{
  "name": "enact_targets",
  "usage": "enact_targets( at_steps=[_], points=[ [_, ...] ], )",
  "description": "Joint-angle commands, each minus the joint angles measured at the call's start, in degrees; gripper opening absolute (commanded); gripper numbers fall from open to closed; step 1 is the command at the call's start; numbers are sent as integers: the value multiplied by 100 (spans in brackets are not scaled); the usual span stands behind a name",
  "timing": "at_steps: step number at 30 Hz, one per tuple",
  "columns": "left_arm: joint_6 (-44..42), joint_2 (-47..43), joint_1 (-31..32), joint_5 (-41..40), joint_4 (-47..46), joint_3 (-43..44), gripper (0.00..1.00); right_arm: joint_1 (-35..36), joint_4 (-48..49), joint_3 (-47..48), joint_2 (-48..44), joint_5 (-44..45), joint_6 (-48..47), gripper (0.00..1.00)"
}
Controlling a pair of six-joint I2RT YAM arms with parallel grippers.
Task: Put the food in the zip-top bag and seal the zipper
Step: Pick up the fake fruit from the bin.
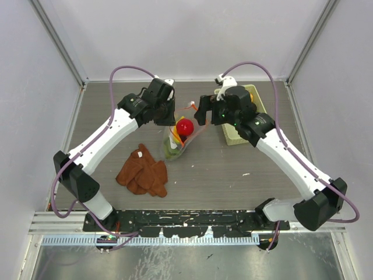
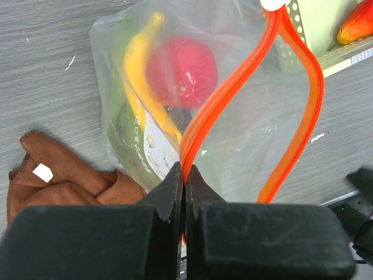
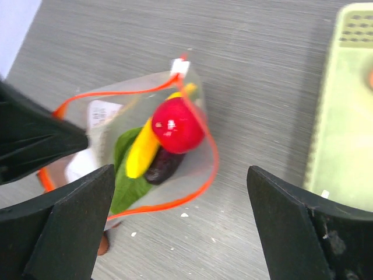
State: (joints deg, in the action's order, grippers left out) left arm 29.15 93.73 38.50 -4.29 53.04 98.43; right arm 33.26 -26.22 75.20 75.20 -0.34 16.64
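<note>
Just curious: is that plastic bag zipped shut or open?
Open. The two orange sides of the zipper bow apart; the left gripper pinches one of them.

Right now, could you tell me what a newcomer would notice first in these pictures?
The red apple glows inside the clear zip-top bag at mid-table, its orange-red zipper gaping open. The left hand pinches that zipper partway along one side. A rust-brown cloth lies crumpled to the bag's left, nearer the robot.
</note>
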Motion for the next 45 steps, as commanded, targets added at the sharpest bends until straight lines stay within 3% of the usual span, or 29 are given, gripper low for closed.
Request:
enact_targets(
  at_steps=[1, 9, 16, 34, 45],
  points=[
    [21, -347, -27, -132, -135, 14, 0, -516, -449, -6, -288, 422, -5, 98],
    [8, -367, -35, -152, -127, -10, 0, -1806, -720, -342, -73, 576, 117, 98],
    [0, -358, -36, -150, -97, 0, 0, -2549, -684, -330, 662, 665, 443, 99],
    [-17, -382, -36, -160, -65, -77, 0, -3091, -153, -215, 2688, 1921, 1048, 97],
    [4, -340, -40, -113, -47, -104, 0, -3282, 121, -114, 3073, 1350, 838, 95]
  ],
)
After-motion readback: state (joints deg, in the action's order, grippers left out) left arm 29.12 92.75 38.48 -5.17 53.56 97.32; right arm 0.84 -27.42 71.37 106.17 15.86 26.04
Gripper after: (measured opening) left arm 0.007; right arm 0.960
